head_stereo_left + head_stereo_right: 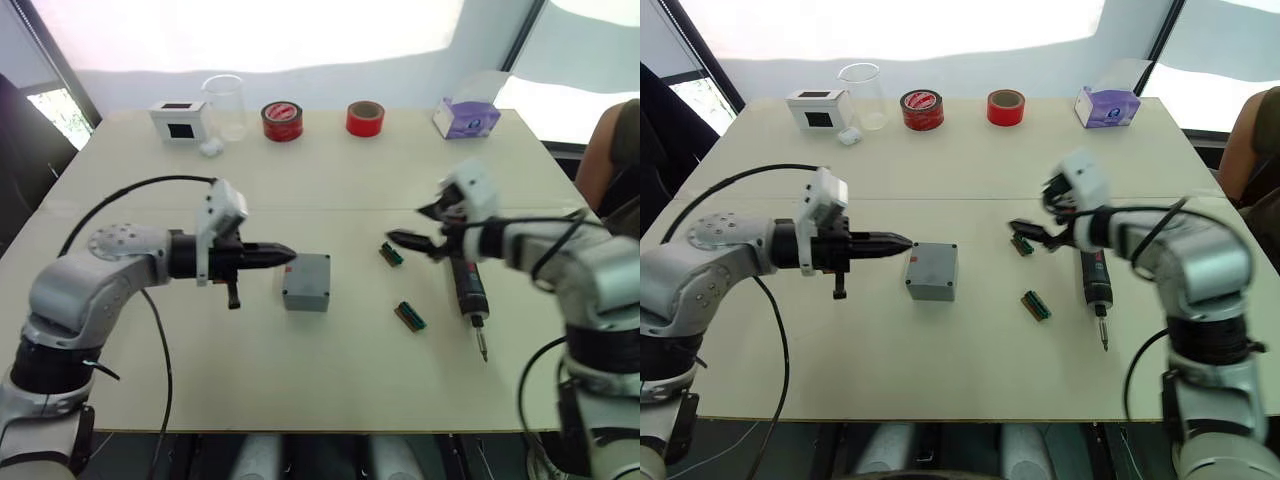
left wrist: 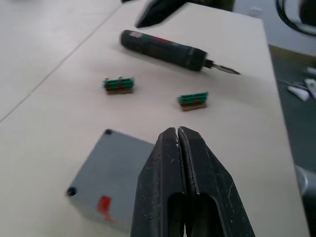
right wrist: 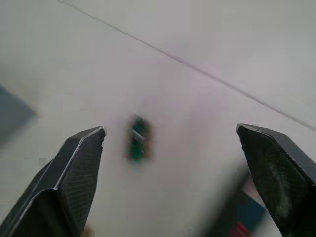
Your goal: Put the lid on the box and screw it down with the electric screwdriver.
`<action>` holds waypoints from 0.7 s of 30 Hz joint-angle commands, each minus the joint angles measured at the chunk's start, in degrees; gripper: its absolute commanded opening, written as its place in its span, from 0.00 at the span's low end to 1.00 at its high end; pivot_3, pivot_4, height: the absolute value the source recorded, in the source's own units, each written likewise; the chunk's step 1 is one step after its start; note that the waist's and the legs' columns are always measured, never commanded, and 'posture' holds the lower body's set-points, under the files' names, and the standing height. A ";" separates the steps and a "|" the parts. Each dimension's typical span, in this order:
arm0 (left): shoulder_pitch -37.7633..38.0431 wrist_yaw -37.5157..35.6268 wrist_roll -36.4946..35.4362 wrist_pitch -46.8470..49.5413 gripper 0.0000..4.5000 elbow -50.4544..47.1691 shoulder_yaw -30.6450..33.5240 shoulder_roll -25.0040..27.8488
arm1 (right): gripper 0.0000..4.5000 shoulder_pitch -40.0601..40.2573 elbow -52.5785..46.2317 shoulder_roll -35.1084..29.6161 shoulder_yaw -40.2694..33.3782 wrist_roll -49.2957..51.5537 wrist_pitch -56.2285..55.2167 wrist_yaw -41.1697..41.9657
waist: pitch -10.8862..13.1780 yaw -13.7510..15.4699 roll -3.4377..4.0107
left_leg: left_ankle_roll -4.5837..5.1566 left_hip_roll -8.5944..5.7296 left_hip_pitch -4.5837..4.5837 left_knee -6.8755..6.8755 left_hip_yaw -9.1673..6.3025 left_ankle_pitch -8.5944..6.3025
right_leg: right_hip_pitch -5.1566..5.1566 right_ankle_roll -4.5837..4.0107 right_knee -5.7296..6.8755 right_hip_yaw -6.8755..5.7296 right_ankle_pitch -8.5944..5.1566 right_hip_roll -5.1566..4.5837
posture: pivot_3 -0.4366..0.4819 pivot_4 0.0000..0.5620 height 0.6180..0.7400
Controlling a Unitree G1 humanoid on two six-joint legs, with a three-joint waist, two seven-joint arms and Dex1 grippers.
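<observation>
Your left end effector (image 1: 283, 254) is pinched closed and empty beside the box (image 1: 306, 282). Your right end effector (image 1: 415, 232) gapes wide, empty, above the electric screwdriver (image 1: 469, 291).

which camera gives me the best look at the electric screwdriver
The left wrist view: the electric screwdriver lies whole there, black body, red label and metal bit all clear. Both head views show it smaller on the table, its upper end partly under the right pincer. The right wrist view catches only a blurred bit at the edge.
</observation>
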 commanded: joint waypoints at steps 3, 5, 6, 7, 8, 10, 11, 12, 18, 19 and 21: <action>-2.60 -4.97 5.29 -6.59 0.00 3.66 -3.93 1.16 | 0.99 0.33 6.51 -5.71 3.22 4.37 7.79 0.34 | 0.02 -0.84 0.04 | 0.00 0.08 0.06 -0.03 0.12 0.00 | -0.03 -0.03 0.00 0.09 0.03 0.05 | 0.48 0.27 1.00; -3.53 -6.27 5.48 -7.48 0.00 4.13 -4.67 0.68 | 0.99 -0.01 10.08 -6.82 4.19 6.28 7.79 0.76 | 0.05 -0.70 0.09 | 0.00 0.08 0.05 -0.05 0.17 0.00 | -0.09 -0.03 0.03 0.09 0.03 0.12 | 0.48 0.27 1.00; -3.99 -6.91 5.49 -7.91 0.00 4.26 -5.04 0.27 | 0.99 -0.06 11.90 -7.32 5.05 7.95 7.79 1.27 | 0.05 -0.51 0.09 | 0.01 0.08 0.03 -0.05 0.18 0.00 | -0.10 -0.03 0.02 0.08 0.03 0.14 | 0.48 0.27 1.00; -4.33 -7.38 5.72 -8.55 0.00 4.47 -5.38 -0.14 | 0.99 -0.04 13.56 -7.60 5.99 9.60 7.79 1.56 | 0.05 -0.42 0.09 | 0.01 0.08 -0.01 -0.05 0.18 -0.01 | -0.10 -0.02 -0.01 0.07 0.03 0.14 | 0.48 0.27 1.00; -4.55 -7.65 5.95 -8.99 0.00 4.64 -5.62 -0.42 | 0.99 -0.11 14.64 -7.88 6.73 10.91 7.79 1.60 | 0.05 -0.38 0.09 | 0.03 0.06 -0.01 -0.04 0.19 -0.02 | -0.10 -0.02 -0.01 0.07 0.03 0.12 | 0.48 0.27 1.00; -4.52 -8.07 6.54 -9.66 0.00 4.86 -5.92 -0.48 | 0.99 -0.69 17.00 -7.68 7.86 13.78 7.79 0.91 | 0.05 -0.28 0.09 | 0.07 0.05 -0.02 0.01 0.19 -0.04 | -0.07 -0.01 -0.03 0.06 0.04 0.09 | 0.48 0.27 1.00; -4.34 -8.24 6.67 -9.82 0.00 4.63 -5.87 -0.27 | 0.99 -1.46 18.87 -7.21 8.47 15.28 7.79 0.11 | 0.05 -0.30 0.08 | 0.07 0.04 -0.03 0.02 0.19 -0.04 | -0.07 0.00 -0.02 0.06 0.04 0.08 | 0.48 0.27 1.00; -4.23 -8.30 6.78 -9.82 0.00 4.36 -5.77 -0.13 | 0.99 -2.13 20.48 -6.83 9.10 16.13 7.79 -0.54 | 0.05 -0.34 0.08 | 0.07 0.04 -0.03 0.03 0.18 -0.04 | -0.07 0.00 -0.02 0.06 0.04 0.08 | 0.48 0.27 1.00; -3.67 -7.31 6.11 -8.39 0.00 1.76 -5.07 -0.10 | 0.99 -5.29 25.38 -4.75 11.53 16.21 7.79 -4.20 | 0.05 -0.34 0.08 | 0.07 0.05 -0.05 0.03 0.18 -0.04 | -0.09 0.00 -0.02 0.06 0.04 0.09 | 0.48 0.27 1.00; -3.45 -6.99 6.07 -8.20 0.00 1.36 -4.93 -0.09 | 0.99 -5.75 26.08 -4.42 12.21 16.09 7.79 -4.68 | 0.05 -0.34 0.08 | 0.07 0.05 -0.05 0.03 0.18 -0.04 | -0.09 0.00 -0.02 0.06 0.04 0.09 | 0.48 0.27 1.00; -2.97 -6.16 6.09 -7.92 0.00 0.85 -4.46 -0.04 | 0.99 -5.69 26.13 -4.32 13.66 15.39 7.79 -4.98 | 0.05 -0.31 0.08 | 0.07 0.05 -0.05 0.03 0.18 -0.04 | -0.10 0.00 -0.01 0.06 0.04 0.10 | 0.48 0.27 1.00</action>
